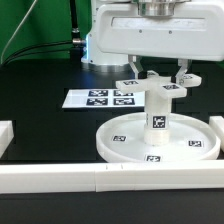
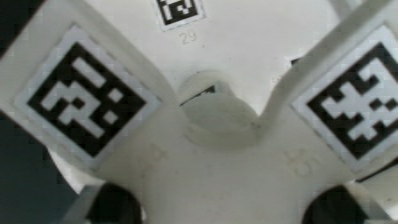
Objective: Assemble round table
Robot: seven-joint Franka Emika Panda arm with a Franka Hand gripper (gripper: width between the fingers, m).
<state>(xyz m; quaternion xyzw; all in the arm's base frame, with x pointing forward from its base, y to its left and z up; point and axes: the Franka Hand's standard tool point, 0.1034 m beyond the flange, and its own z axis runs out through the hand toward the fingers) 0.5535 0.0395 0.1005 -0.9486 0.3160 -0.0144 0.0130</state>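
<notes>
Two border rails (image 1: 60, 180) lie nearest, and behind them the round disc (image 1: 160, 141) carries the upright post (image 1: 158, 112). Above it, the gripper (image 1: 158, 82) pinches the cross-shaped piece (image 1: 160, 88) atop the post; farther back lies the marker board (image 1: 100, 98).

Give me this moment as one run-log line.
stage: cross-shaped piece atop post | post: upright on round disc | gripper: closed on cross-shaped piece | marker board: behind disc

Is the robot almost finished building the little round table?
Nearly. The short thick white post already stands upright in the large round rimmed white disc. The gripper holds the white cross-shaped piece on the post's top. Whether it is fastened cannot be told; letting go is left.
</notes>
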